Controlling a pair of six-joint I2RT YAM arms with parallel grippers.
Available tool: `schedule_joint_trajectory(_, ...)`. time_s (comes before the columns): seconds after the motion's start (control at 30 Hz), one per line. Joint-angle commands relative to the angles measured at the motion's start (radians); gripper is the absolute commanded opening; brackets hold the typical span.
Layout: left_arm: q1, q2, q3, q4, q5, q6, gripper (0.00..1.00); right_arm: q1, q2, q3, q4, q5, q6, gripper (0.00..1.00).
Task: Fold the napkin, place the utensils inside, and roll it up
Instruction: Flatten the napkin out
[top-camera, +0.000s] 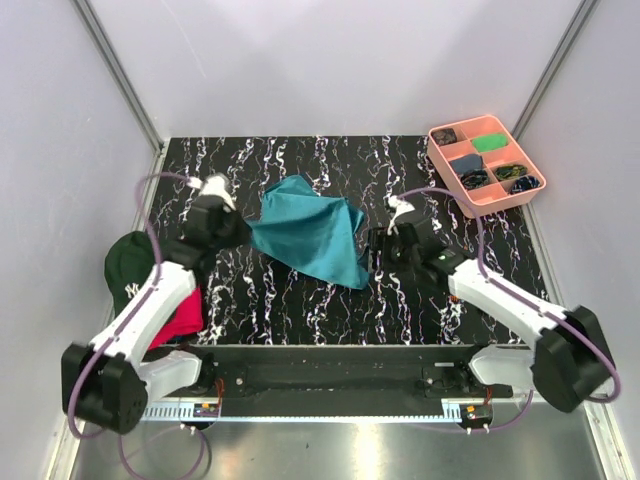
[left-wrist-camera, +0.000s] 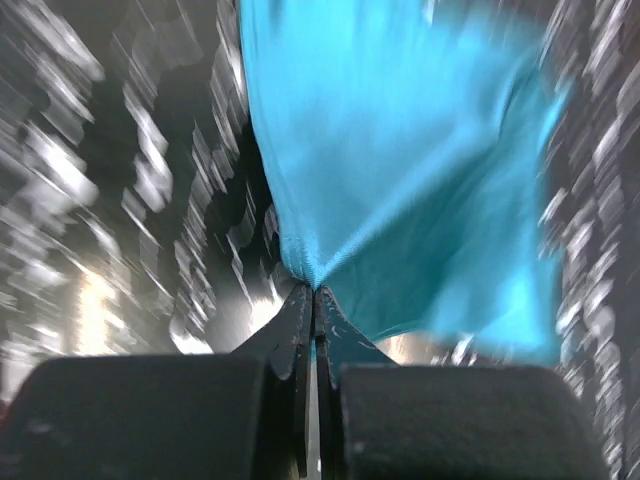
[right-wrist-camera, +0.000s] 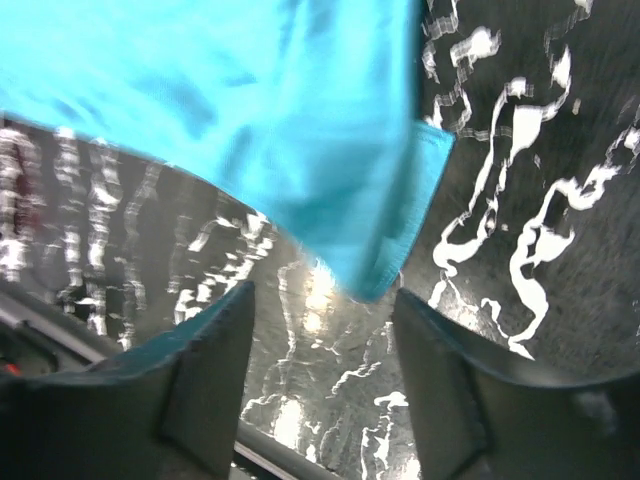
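The teal napkin (top-camera: 308, 230) lies spread and rumpled in the middle of the black marbled table. My left gripper (top-camera: 240, 228) is shut on the napkin's left corner; in the left wrist view the jaws (left-wrist-camera: 315, 292) pinch the cloth (left-wrist-camera: 400, 170) to a point. My right gripper (top-camera: 374, 252) is open next to the napkin's right corner. In the right wrist view that corner (right-wrist-camera: 380, 250) hangs just ahead of the gap between the open fingers (right-wrist-camera: 325, 305). The utensils are not recognisable in any view.
A pink compartment tray (top-camera: 485, 163) with small items stands at the back right. A dark green cap (top-camera: 130, 262) and a bright pink-red cloth (top-camera: 180, 315) lie at the left edge by my left arm. Grey walls enclose the table.
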Motion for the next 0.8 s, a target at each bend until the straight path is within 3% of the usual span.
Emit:
schedule_joint_trajectory(0.0,0.136,-0.122,0.109,-0.130,0.059,0.075,0.00,0.002,-0.081,0.037,0.003,0.039,0.006,0.72)
schedule_joint_trajectory(0.33,0.263,-0.217,0.106,-0.296,0.073,0.216,0.00,0.002,0.233,0.196,-0.003,0.088,-0.030,0.63)
schedule_joint_trajectory(0.57,0.286,-0.245,0.054,-0.293,0.052,0.253,0.00,0.004,0.361,0.264,0.054,-0.064,0.016,0.61)
schedule_joint_trajectory(0.77,0.291,-0.243,0.036,-0.287,0.075,0.268,0.00,0.024,0.454,0.319,0.086,-0.087,0.059,0.63)
